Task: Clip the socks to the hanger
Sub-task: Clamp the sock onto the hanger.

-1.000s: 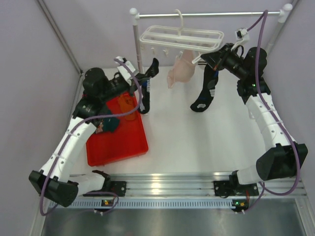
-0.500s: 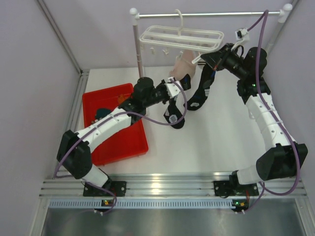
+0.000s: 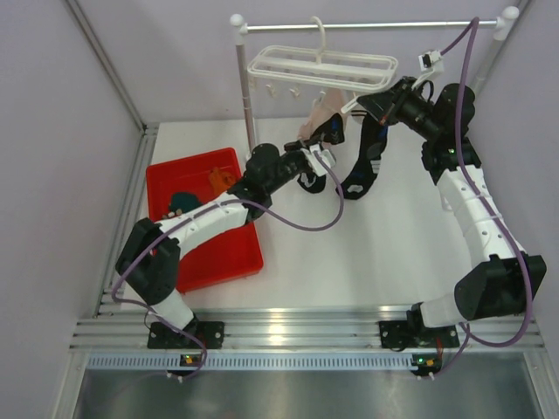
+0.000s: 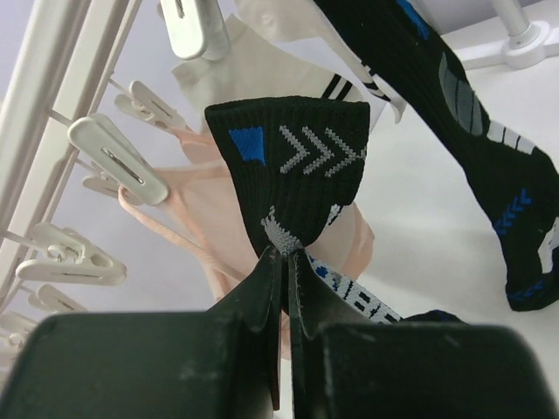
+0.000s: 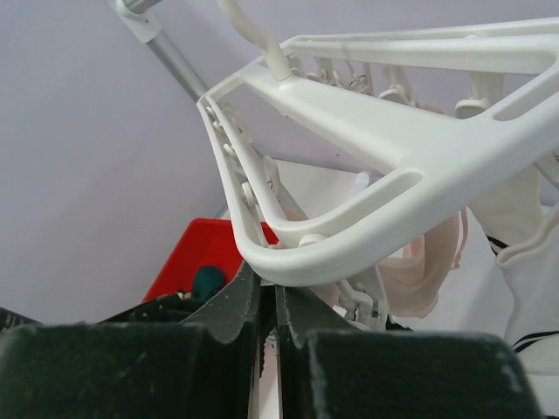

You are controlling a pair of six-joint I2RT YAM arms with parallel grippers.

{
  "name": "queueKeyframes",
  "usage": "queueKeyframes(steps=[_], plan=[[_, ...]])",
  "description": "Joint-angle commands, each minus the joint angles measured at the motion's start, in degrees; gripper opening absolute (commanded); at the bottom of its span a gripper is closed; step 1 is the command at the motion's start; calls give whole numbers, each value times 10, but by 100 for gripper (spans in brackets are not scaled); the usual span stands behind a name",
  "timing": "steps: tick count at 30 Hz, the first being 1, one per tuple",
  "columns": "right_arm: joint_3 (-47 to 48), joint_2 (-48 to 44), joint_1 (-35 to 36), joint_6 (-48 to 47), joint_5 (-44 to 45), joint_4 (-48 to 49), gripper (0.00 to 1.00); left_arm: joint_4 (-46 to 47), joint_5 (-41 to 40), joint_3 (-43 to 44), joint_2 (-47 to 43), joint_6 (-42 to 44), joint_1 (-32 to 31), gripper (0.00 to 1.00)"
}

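The white grid hanger (image 3: 323,65) hangs by its hook from the rail. My left gripper (image 3: 327,138) is under it, shut on a black sock (image 4: 297,157) with blue and white marks; its jaws (image 4: 284,253) pinch the sock below its cuff, close to dangling white clips (image 4: 118,161). My right gripper (image 3: 360,106) is shut right below the hanger's end (image 5: 419,157), seemingly on a small white clip (image 5: 265,281). A second long black sock (image 3: 360,170) hangs beneath it. Orange (image 3: 223,179) and teal (image 3: 181,202) socks lie in the red tray (image 3: 210,266).
A pale pink garment (image 3: 316,118) and a white sock (image 4: 253,61) hang from the hanger right by both grippers. The metal rail (image 3: 367,26) stands on grey posts; the left post (image 3: 247,96) is beside my left arm. The red tray sits left.
My left arm has swung from over the red tray to the right and down under the hanger, carrying the black sock. The right arm has stayed still.
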Motion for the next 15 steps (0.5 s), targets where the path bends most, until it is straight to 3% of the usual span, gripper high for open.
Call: queueKeyframes(steps=[1,15], plan=[[14,-9,-7,4,-9,15,0,60,-14,38,10,14,-1,0],[11,-10,-9,0,-12,12,0,71,-17,77,32,7,-1,0]])
